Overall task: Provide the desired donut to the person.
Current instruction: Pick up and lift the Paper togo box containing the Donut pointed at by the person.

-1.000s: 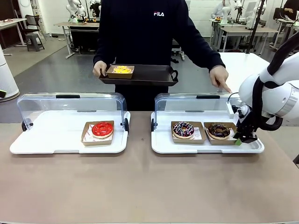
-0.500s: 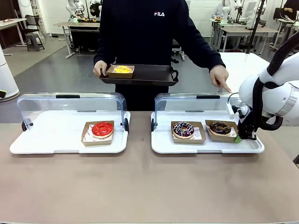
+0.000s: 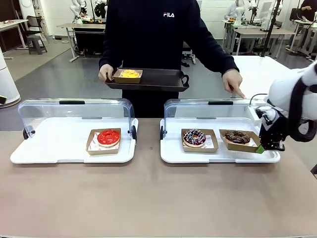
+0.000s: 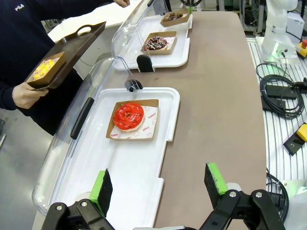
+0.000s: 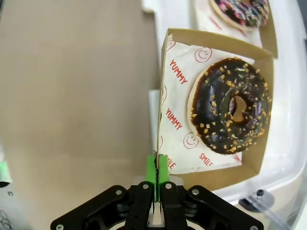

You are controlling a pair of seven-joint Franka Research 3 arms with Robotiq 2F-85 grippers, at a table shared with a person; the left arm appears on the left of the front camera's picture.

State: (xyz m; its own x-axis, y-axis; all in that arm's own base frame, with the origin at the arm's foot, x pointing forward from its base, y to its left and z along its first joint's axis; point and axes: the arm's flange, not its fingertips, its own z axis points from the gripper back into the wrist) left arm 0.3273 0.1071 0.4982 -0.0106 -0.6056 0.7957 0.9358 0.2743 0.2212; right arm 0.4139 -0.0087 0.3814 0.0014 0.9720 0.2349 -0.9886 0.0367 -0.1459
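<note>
Just beyond the right gripper (image 5: 157,165), clamped on the box (image 5: 216,39) wall, lies the chocolate donut (image 5: 229,104); left gripper (image 4: 158,184) spread wide

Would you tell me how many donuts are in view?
4: a yellow donut on the person's tray, a red donut in the left case, a sprinkled donut and a chocolate donut in the right case.

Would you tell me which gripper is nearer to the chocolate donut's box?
Right. The right gripper is shut on the edge of the chocolate donut box; the left gripper hangs open beside the other tray, well away.
</note>
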